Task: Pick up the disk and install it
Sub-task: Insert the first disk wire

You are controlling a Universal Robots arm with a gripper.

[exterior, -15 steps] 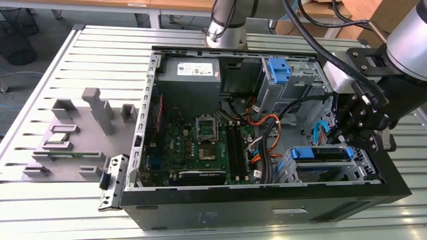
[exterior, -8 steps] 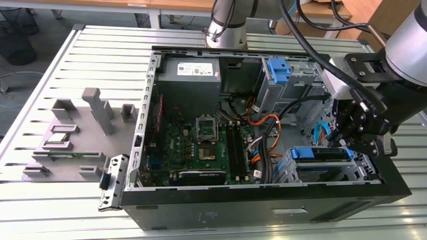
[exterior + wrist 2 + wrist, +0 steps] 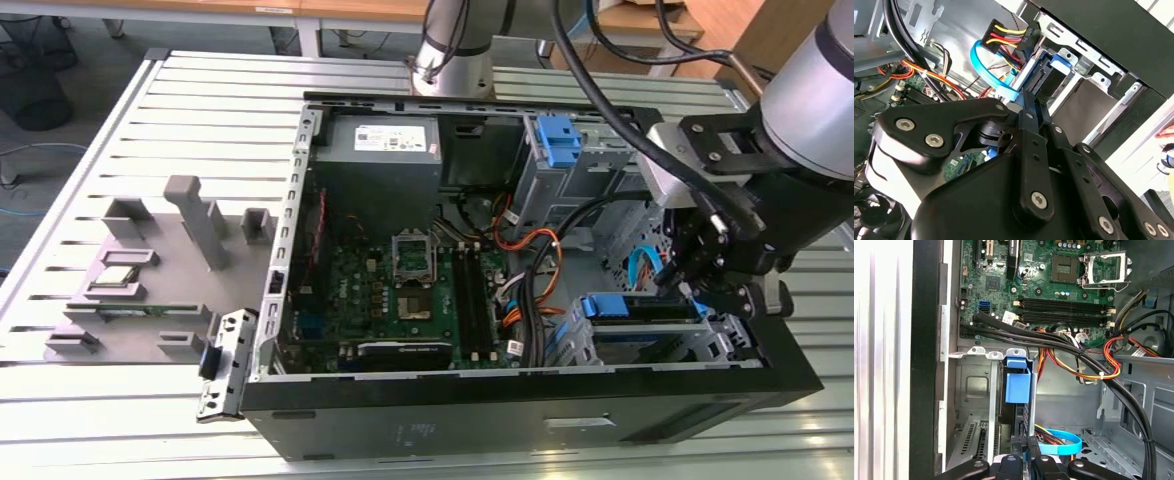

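The disk (image 3: 645, 307), with blue plastic rails, sits in the drive bay at the front corner of the open computer case (image 3: 534, 420), on the exterior view's right. My gripper (image 3: 697, 285) reaches down into that bay from above. In the first wrist view the disk (image 3: 1017, 382) shows edge-on with its blue tab, standing in the metal cage, and my gripper (image 3: 1024, 449) has its two fingers close on either side of the disk's edge. In the second wrist view my gripper (image 3: 1029, 102) narrows onto the same edge of the disk (image 3: 1046, 75).
Black cables (image 3: 1054, 340) and orange-red wires cross between the bay and the motherboard (image 3: 400, 290). A blue data cable (image 3: 988, 70) loops beside the disk. The grey power-supply box (image 3: 380, 140) and another blue-railed cage (image 3: 558, 140) sit at the back. A grey fixture (image 3: 134, 290) lies on the exterior view's left.
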